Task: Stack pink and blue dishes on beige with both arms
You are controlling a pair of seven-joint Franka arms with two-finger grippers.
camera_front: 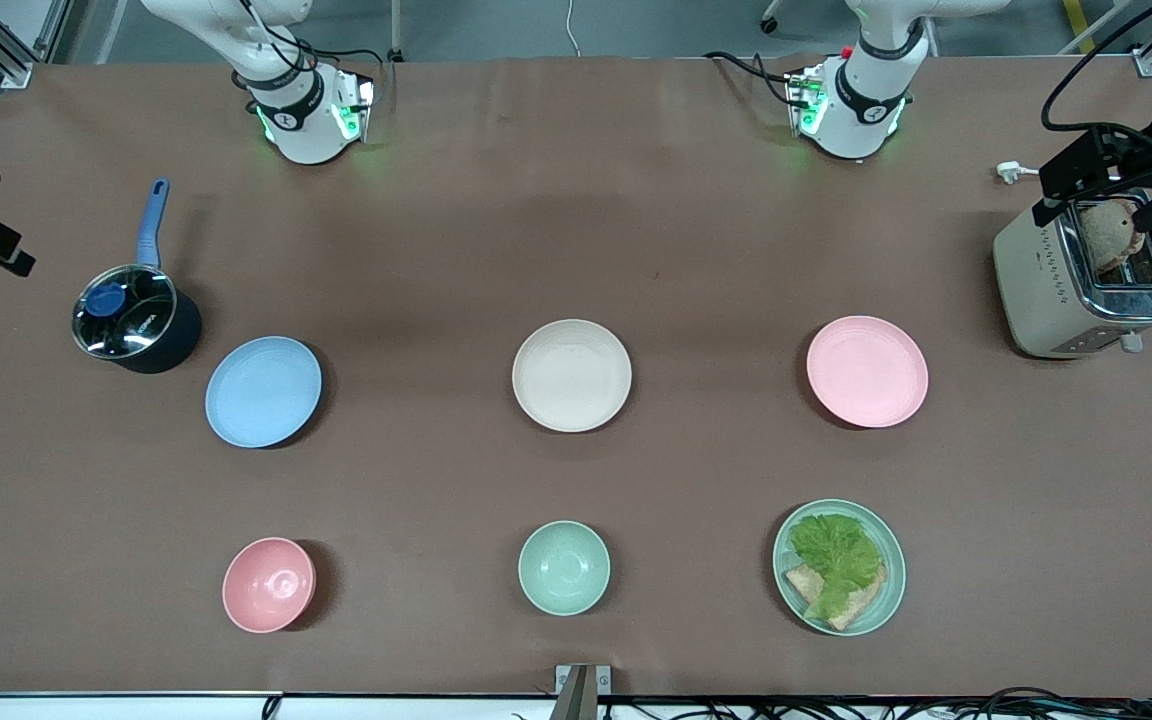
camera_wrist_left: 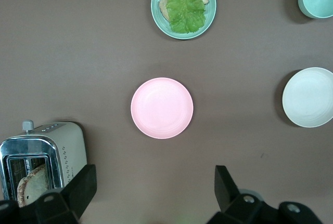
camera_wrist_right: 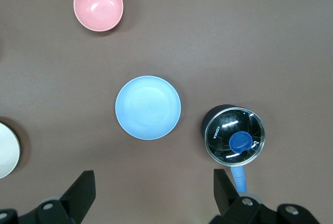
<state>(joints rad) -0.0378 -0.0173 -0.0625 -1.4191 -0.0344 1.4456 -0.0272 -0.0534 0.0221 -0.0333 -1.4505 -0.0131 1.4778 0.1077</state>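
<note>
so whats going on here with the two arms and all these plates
Nothing is being handled yet. The left gripper is open over the table near the pink plate, and the right gripper is open near the blue plate. The beige plate sits bare between them, nothing stacked on it.

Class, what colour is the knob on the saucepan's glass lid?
Blue knob, clearest in the right wrist view.

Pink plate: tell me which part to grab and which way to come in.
Grip the pink plate by its rim, probably coming down from above with one finger inside the lip and one outside. It lies flat, shallow and bare on the table, so only the raised edge offers a hold. The left gripper hangs open above it; the edge toward the robots' bases looks the shortest approach.
</note>
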